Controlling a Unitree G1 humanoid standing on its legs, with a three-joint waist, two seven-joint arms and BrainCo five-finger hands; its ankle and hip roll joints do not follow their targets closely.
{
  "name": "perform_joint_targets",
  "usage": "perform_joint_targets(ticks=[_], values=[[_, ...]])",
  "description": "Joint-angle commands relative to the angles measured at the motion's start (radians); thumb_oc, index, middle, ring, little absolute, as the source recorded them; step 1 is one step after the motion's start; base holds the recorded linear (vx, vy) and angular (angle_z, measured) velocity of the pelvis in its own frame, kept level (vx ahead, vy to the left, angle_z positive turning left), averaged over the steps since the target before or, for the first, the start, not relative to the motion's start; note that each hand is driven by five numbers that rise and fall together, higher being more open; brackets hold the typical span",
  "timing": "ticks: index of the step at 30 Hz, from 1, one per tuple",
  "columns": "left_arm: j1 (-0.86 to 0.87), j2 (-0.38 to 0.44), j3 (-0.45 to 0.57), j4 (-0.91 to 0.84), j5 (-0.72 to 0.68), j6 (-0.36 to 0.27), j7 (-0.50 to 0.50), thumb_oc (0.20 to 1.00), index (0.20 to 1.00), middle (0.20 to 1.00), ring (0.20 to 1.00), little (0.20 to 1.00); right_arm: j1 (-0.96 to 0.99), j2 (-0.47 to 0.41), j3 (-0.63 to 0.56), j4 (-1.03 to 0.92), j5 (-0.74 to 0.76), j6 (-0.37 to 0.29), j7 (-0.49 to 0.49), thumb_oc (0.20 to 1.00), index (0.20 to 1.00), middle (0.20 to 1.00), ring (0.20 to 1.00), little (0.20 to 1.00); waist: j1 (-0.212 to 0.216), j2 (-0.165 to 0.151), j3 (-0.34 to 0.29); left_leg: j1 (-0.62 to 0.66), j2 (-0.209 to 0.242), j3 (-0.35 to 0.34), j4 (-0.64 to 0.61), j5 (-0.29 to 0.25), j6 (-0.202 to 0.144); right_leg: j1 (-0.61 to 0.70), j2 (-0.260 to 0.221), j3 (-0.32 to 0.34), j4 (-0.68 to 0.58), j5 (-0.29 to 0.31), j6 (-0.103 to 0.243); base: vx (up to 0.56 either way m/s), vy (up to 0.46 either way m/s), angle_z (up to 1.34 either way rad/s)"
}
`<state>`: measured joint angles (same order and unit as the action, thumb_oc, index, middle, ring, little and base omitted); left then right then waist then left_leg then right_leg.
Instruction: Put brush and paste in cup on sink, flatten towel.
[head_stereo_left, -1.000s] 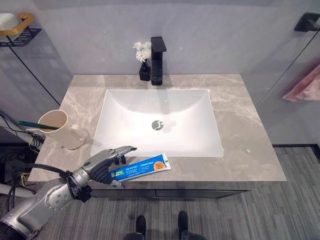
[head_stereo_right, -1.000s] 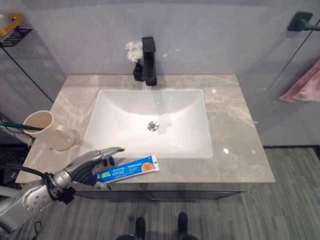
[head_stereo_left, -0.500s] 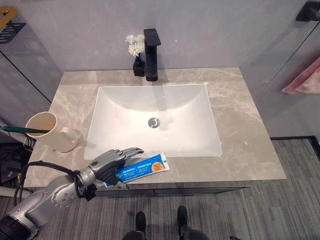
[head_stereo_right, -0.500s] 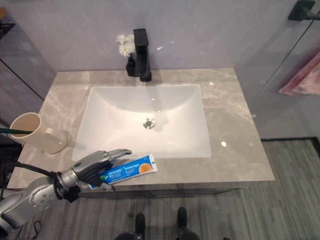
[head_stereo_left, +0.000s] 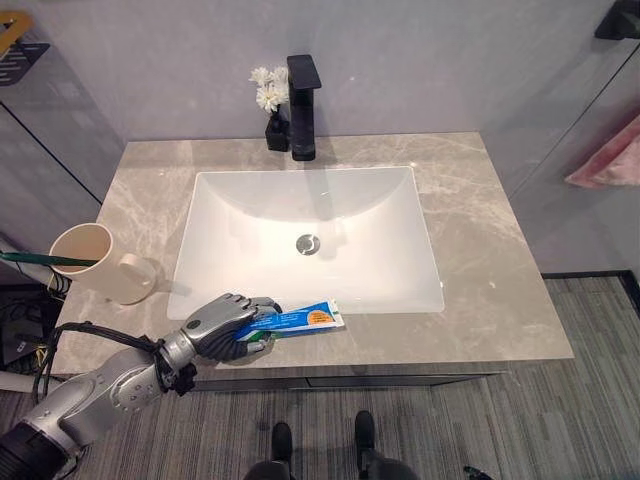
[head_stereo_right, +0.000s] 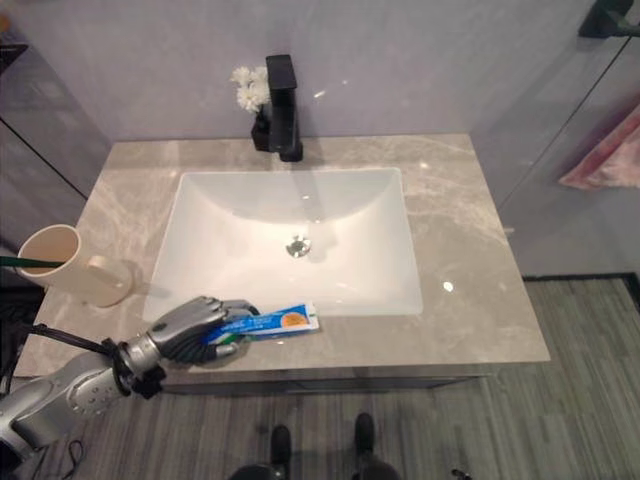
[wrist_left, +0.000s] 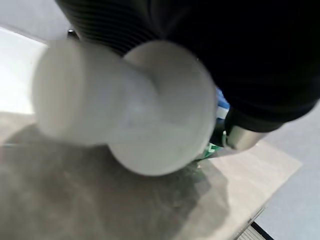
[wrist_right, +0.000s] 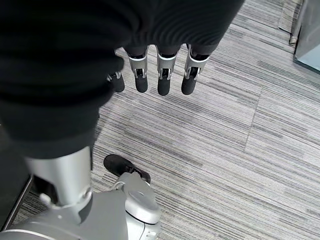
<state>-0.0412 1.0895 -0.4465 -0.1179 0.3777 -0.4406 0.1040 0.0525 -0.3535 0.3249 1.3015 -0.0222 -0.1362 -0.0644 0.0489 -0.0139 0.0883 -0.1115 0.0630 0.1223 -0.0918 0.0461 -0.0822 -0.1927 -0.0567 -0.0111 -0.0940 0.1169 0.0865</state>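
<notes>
Near the tabletop's (head_stereo_left: 480, 240) front edge, left hand (head_stereo_left: 222, 327) fingers curl around the toothpaste (head_stereo_left: 300, 320), ready to lift it toward the cup (head_stereo_left: 88, 260); right hand (wrist_right: 150, 65) hangs relaxed.

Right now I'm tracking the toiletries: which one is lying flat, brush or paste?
The blue toothpaste tube lies flat on the counter's front edge, left hand curled on it; the toothbrush stands in the cup.

Bathroom, white sink (head_stereo_left: 240, 215), black faucet (head_stereo_left: 303, 120), hung towel (head_stereo_left: 606, 170)
</notes>
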Motion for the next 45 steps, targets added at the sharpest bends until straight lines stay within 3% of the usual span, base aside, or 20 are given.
perform_joint_targets(ticks=[1, 7, 8, 15, 19, 20, 21, 23, 24, 25, 26, 28, 31, 33, 35, 37, 38, 39, 41, 45], values=[[0.062, -0.034, -0.114, 0.130, 0.143, 0.017, -0.030, 0.200, 0.200, 0.200, 0.200, 0.200, -0.008, -0.020, 0.005, 0.005, 0.024, -0.005, -0.025, 1.000, 1.000, 1.000, 1.000, 1.000, -0.009, -0.026, -0.023, -0.034, 0.019, -0.058, 0.004, -0.006, -0.026, -0.009, -0.043, -0.006, 0.008, 0.003, 0.093, 0.05, 0.000, 0.00], [0.038, -0.063, -0.101, 0.135, 0.142, 0.024, -0.003, 0.200, 0.200, 0.200, 0.200, 0.200, 0.004, -0.019, -0.086, 0.062, 0.107, 0.004, -0.036, 1.000, 1.000, 1.000, 1.000, 1.000, -0.010, -0.025, -0.065, 0.014, 0.023, -0.052, 0.004, -0.021, -0.031, 0.038, -0.046, -0.012, 0.008, -0.010, 0.094, 0.08, -0.001, 0.00], [0.029, -0.067, -0.062, 0.136, 0.149, 0.034, 0.031, 0.200, 0.200, 0.200, 0.200, 0.200, 0.010, -0.022, -0.163, 0.071, 0.198, 0.001, -0.042, 1.000, 1.000, 1.000, 1.000, 1.000, -0.013, -0.025, -0.085, 0.032, 0.025, -0.049, 0.004, -0.024, -0.033, 0.057, -0.046, -0.013, 0.008, -0.016, 0.094, 0.06, -0.006, -0.02], [0.020, -0.049, 0.206, 0.064, 0.181, 0.075, 0.185, 0.200, 0.200, 0.200, 0.200, 0.200, 0.046, -0.074, -0.358, -0.055, 0.404, -0.039, -0.071, 1.000, 1.000, 1.000, 1.000, 1.000, -0.028, -0.035, -0.133, 0.075, 0.029, -0.047, 0.004, -0.022, -0.040, 0.096, -0.046, -0.016, 0.013, -0.012, 0.091, 0.03, -0.015, -0.01], [0.013, -0.070, 0.307, 0.060, 0.205, 0.091, 0.258, 0.200, 0.200, 0.200, 0.200, 0.200, 0.098, -0.122, -0.403, -0.287, 0.340, -0.055, -0.117, 1.000, 1.000, 1.000, 1.000, 1.000, -0.044, -0.037, -0.150, 0.093, 0.032, -0.040, 0.004, -0.034, -0.043, 0.115, -0.044, -0.012, 0.014, -0.023, 0.092, 0.01, -0.002, 0.01], [-0.014, -0.081, 0.365, 0.050, 0.242, 0.111, 0.314, 0.200, 0.200, 0.200, 0.200, 0.200, 0.149, -0.171, -0.449, -0.507, 0.201, -0.052, -0.189, 1.000, 1.000, 1.000, 1.000, 1.000, -0.060, -0.037, -0.157, 0.098, 0.032, -0.034, 0.004, -0.020, -0.043, 0.114, -0.045, -0.008, 0.021, -0.012, 0.090, 0.00, 0.000, 0.00], [-0.024, -0.083, 0.387, 0.053, 0.263, 0.123, 0.334, 0.200, 0.200, 0.200, 0.200, 0.200, 0.170, -0.199, -0.467, -0.597, 0.095, -0.042, -0.225, 1.000, 1.000, 1.000, 1.000, 1.000, -0.064, -0.036, -0.165, 0.102, 0.032, -0.032, 0.004, -0.025, -0.043, 0.119, -0.045, -0.008, 0.018, -0.014, 0.090, 0.00, 0.000, 0.00], [-0.030, -0.096, 0.408, 0.041, 0.284, 0.131, 0.350, 0.200, 0.200, 0.200, 0.200, 0.200, 0.192, -0.210, -0.497, -0.666, 0.011, -0.024, -0.253, 1.000, 1.000, 1.000, 1.000, 1.000, -0.068, -0.033, -0.173, 0.109, 0.034, -0.031, 0.004, -0.038, -0.043, 0.127, -0.045, -0.008, 0.016, -0.023, 0.091, 0.04, 0.006, -0.04], [-0.054, -0.101, 0.442, 0.008, 0.326, 0.147, 0.366, 0.200, 0.200, 0.200, 0.200, 0.200, 0.215, -0.268, -0.553, -0.796, -0.157, -0.004, -0.308, 1.000, 1.000, 1.000, 1.000, 1.000, -0.081, -0.032, -0.178, 0.112, 0.033, -0.027, 0.004, -0.029, -0.041, 0.128, -0.047, -0.006, 0.020, -0.015, 0.090, 0.01, 0.005, -0.07], [-0.072, -0.101, 0.447, 0.004, 0.340, 0.151, 0.377, 0.200, 0.200, 0.200, 0.200, 0.200, 0.222, -0.290, -0.575, -0.814, -0.206, -0.002, -0.327, 1.000, 1.000, 1.000, 1.000, 1.000, -0.085, -0.031, -0.182, 0.114, 0.033, -0.027, 0.004, -0.029, -0.041, 0.130, -0.047, -0.006, 0.022, -0.016, 0.089, 0.01, 0.004, -0.15], [-0.074, -0.103, 0.445, 0.005, 0.341, 0.151, 0.377, 0.200, 0.200, 0.200, 0.200, 0.200, 0.223, -0.289, -0.577, -0.815, -0.210, -0.001, -0.328, 1.000, 1.000, 1.000, 1.000, 1.000, -0.084, -0.028, -0.184, 0.118, 0.034, -0.028, 0.004, -0.040, -0.041, 0.135, -0.047, -0.006, 0.019, -0.024, 0.090, 0.03, 0.010, -0.17], [-0.116, -0.124, 0.473, -0.017, 0.367, 0.177, 0.380, 0.200, 0.200, 0.200, 0.200, 0.200, 0.233, -0.334, -0.668, -1.053, -0.305, 0.008, -0.327, 1.000, 1.000, 1.000, 1.000, 1.000, -0.096, -0.027, -0.195, 0.123, 0.034, -0.026, 0.004, -0.041, -0.039, 0.138, -0.047, -0.002, 0.023, -0.027, 0.089, 0.02, 0.011, -0.11], [-0.202, -0.143, 0.434, -0.033, 0.374, 0.189, 0.392, 0.200, 0.200, 0.200, 0.200, 0.200, 0.160, -0.316, -0.668, -1.196, -0.227, -0.041, -0.325, 1.000, 1.000, 1.000, 1.000, 1.000, -0.099, -0.025, -0.206, 0.128, 0.033, -0.026, 0.004, -0.040, -0.037, 0.143, -0.045, -0.001, 0.028, -0.030, 0.086, -0.02, -0.001, -0.02], [-0.215, -0.141, 0.426, -0.029, 0.376, 0.192, 0.392, 0.200, 0.200, 0.200, 0.200, 0.200, 0.162, -0.312, -0.675, -1.203, -0.223, -0.038, -0.319, 1.000, 1.000, 1.000, 1.000, 1.000, -0.097, -0.029, -0.199, 0.125, 0.032, -0.026, 0.004, -0.030, -0.037, 0.139, -0.046, -0.002, 0.032, -0.023, 0.085, -0.02, -0.003, -0.02], [-0.343, -0.159, 0.341, -0.039, 0.359, 0.203, 0.387, 0.200, 0.200, 0.200, 0.200, 0.200, 0.032, -0.248, -0.524, -1.301, 0.134, -0.131, -0.200, 1.000, 1.000, 1.000, 1.000, 1.000, -0.088, -0.038, -0.207, 0.130, 0.034, -0.022, 0.004, -0.026, -0.035, 0.144, -0.043, 0.002, 0.037, -0.024, 0.081, -0.04, -0.019, 0.01], [-0.372, -0.168, 0.319, -0.044, 0.354, 0.206, 0.386, 0.200, 0.200, 0.200, 0.200, 0.200, 0.005, -0.233, -0.474, -1.311, 0.239, -0.146, -0.145, 1.000, 1.000, 1.000, 1.000, 1.000, -0.083, -0.043, -0.205, 0.132, 0.035, -0.019, 0.004, -0.025, -0.035, 0.145, -0.042, 0.003, 0.037, -0.023, 0.080, -0.06, -0.020, -0.02], [-0.405, -0.188, 0.270, -0.065, 0.333, 0.196, 0.364, 0.200, 0.200, 0.200, 0.200, 0.200, -0.057, -0.267, -0.337, -1.351, 0.260, -0.130, -0.043, 1.000, 1.000, 1.000, 1.000, 1.000, -0.073, -0.053, -0.206, 0.136, 0.038, -0.014, 0.004, -0.021, -0.036, 0.146, -0.040, 0.004, 0.037, -0.022, 0.078, -0.04, -0.028, 0.02], [-0.429, -0.218, 0.215, -0.084, 0.311, 0.181, 0.339, 0.200, 0.200, 0.200, 0.200, 0.200, -0.124, -0.257, -0.203, -1.390, 0.373, -0.125, 0.033, 1.000, 1.000, 1.000, 1.000, 1.000, -0.061, -0.058, -0.205, 0.140, 0.039, -0.011, 0.004, -0.020, -0.036, 0.147, -0.038, 0.003, 0.040, -0.023, 0.075, -0.05, -0.028, -0.01], [-0.445, -0.249, 0.145, -0.078, 0.285, 0.185, 0.328, 0.200, 0.200, 0.200, 0.200, 0.200, -0.208, -0.170, -0.051, -1.360, 0.551, -0.100, 0.068, 1.000, 1.000, 1.000, 1.000, 1.000, -0.041, -0.063, -0.201, 0.147, 0.040, -0.013, 0.004, -0.021, -0.035, 0.157, -0.039, -0.002, 0.040, -0.027, 0.072, -0.01, -0.003, -0.05], [-0.409, -0.260, 0.112, -0.158, 0.239, 0.152, 0.306, 0.200, 0.200, 0.200, 0.200, 0.200, -0.377, -0.037, 0.083, -1.387, 0.756, -0.148, 0.104, 1.000, 1.000, 1.000, 1.000, 1.000, -0.006, -0.069, -0.188, 0.146, 0.038, -0.024, 0.004, -0.015, -0.036, 0.168, -0.045, -0.015, 0.035, -0.027, 0.068, -0.02, 0.004, 0.05]])
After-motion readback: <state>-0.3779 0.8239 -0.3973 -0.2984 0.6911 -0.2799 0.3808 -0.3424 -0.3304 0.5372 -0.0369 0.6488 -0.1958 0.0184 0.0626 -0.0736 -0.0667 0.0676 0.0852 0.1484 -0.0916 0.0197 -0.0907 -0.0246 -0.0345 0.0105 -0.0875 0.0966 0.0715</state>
